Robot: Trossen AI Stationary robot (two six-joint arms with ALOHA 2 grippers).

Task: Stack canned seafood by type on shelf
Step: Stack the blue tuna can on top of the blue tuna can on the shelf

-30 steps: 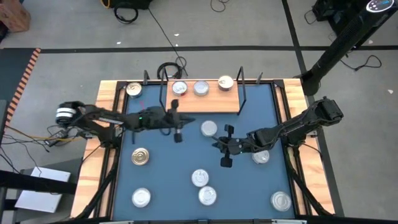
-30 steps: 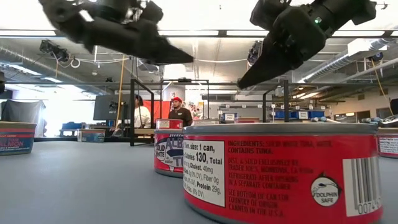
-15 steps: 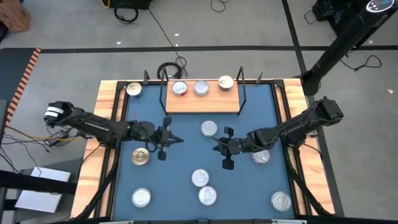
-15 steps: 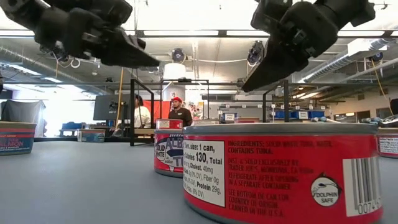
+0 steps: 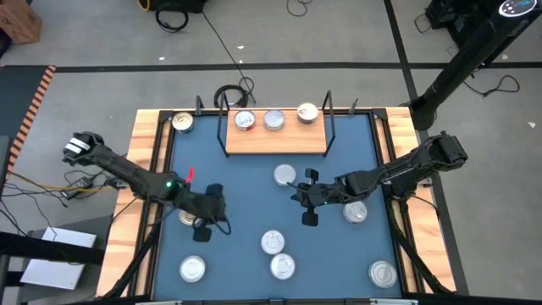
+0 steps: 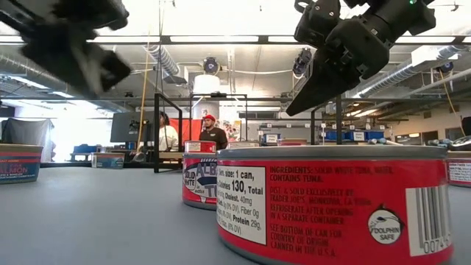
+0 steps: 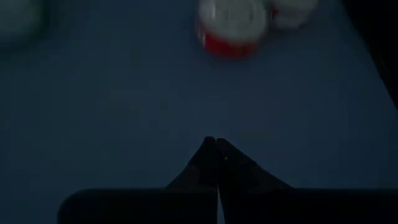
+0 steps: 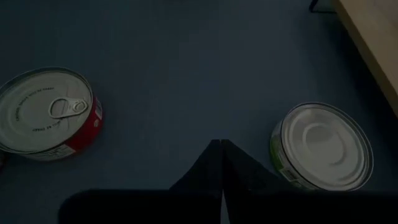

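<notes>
Three tins (image 5: 273,119) are set on the shelf (image 5: 275,141); many are left on the blue surface (image 5: 246,212). Both pincers, left pincer (image 5: 201,233) and right pincer (image 5: 306,219), are pressed together, empty.

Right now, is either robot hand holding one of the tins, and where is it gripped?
Nothing is held. The left hand and the right hand are both shut on empty air above the blue table, with no tin between their fingers.

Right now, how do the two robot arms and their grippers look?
Both arms are dark, jointed and slim, rising from bases at the table's sides. The left arm shows a green light, a small red mark and a white band near its base. Each gripper, left gripper and right gripper, has two dark fingers tapering to a point.
</notes>
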